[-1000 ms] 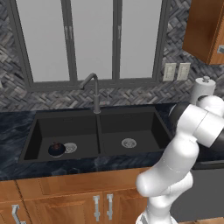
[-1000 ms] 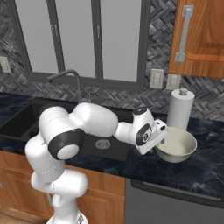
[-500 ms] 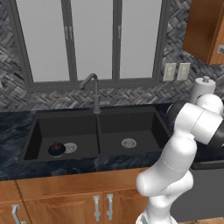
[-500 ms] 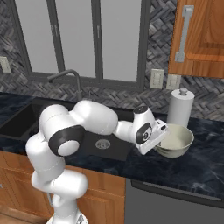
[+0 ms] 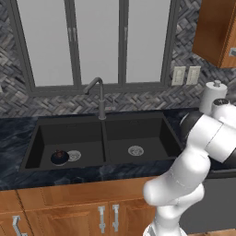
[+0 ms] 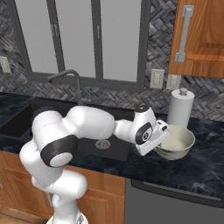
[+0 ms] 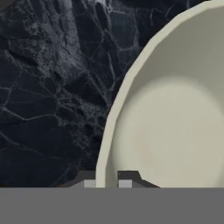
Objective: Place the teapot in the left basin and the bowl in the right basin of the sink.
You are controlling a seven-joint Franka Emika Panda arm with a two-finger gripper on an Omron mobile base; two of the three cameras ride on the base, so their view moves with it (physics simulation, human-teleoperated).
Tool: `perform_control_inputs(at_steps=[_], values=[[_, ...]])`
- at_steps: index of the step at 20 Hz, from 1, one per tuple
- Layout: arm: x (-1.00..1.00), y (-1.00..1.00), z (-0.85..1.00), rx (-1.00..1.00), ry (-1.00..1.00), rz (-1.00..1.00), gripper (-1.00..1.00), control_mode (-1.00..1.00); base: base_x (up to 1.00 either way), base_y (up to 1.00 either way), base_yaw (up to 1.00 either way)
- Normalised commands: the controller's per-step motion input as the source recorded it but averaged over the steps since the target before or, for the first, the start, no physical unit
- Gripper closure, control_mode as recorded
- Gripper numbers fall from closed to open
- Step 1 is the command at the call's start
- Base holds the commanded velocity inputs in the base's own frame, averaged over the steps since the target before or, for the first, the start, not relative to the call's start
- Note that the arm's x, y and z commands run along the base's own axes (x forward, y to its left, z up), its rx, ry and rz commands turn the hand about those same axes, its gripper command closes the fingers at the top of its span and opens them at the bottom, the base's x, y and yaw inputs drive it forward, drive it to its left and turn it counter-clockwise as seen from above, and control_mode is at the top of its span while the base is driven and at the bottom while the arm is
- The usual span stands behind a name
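Note:
The wide cream bowl [image 6: 178, 141] rests on the dark marble counter to the right of the sink [image 5: 103, 120], in front of the paper towel roll. My gripper [image 6: 162, 139] reaches it from the left and is shut on its near rim. In the hand view the rim of the bowl [image 7: 175, 118] passes between the two fingertips of the gripper [image 7: 107, 183]. The small dark teapot [image 5: 59, 157] sits upright in the left basin [image 5: 69, 136], beside its silver drain. The right basin [image 5: 143, 133] holds just its drain.
A white paper towel roll [image 6: 180, 107] stands right behind the bowl. The grey gooseneck faucet [image 5: 98, 95] rises behind the sink's divider. A wooden wall cabinet [image 6: 199, 37] hangs above the counter [image 6: 192, 168] at the right.
The gripper's fingers have closed onto the bowl's rim. The bowl and the arm have hardly shifted, and the teapot has stayed in the left basin.

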Motion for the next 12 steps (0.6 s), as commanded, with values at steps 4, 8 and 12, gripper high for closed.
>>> perform_control_inputs(at_steps=[4, 8, 12], values=[[-0.32, 0.15, 0.27, 0.00, 0.00, 0.00, 1.00, -1.00, 0.00, 0.00, 0.00], [-0.27, 0.26, 0.27, 0.00, 0.00, 0.00, 1.00, -1.00, 0.00, 0.00, 0.00], [-0.27, 0.32, 0.26, 0.00, -0.02, 0.00, 1.00, -1.00, 0.00, 0.00, 0.00]])
